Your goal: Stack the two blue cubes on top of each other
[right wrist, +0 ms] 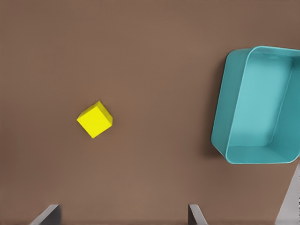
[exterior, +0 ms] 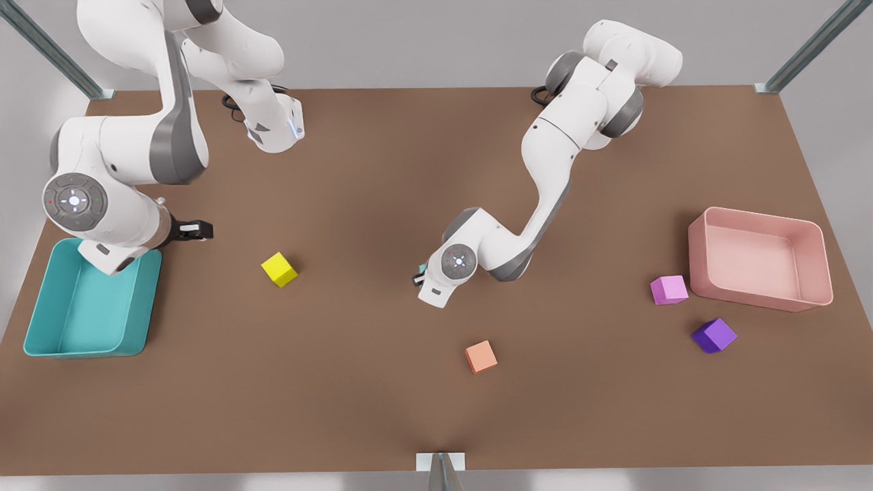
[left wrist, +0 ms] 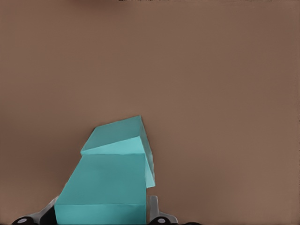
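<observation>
Left wrist view shows the left gripper [left wrist: 101, 218] clamping one blue cube [left wrist: 105, 185] above the other [left wrist: 123, 136], skewed; releasing could topple it. Right gripper [right wrist: 124, 216] waits, spread wide.

Brown matte tabletop [exterior: 382, 409] fills most of the front view, plain and evenly coloured. Pale grey wall behind it along the top of the frame. Grey metal frame struts run diagonally at upper left [exterior: 48, 48] and upper right [exterior: 811, 48], each ending in a bracket at a tabletop corner. Another strut with bracket [exterior: 440, 464] at bottom centre. Soft, diffuse light, faint shadows.
</observation>
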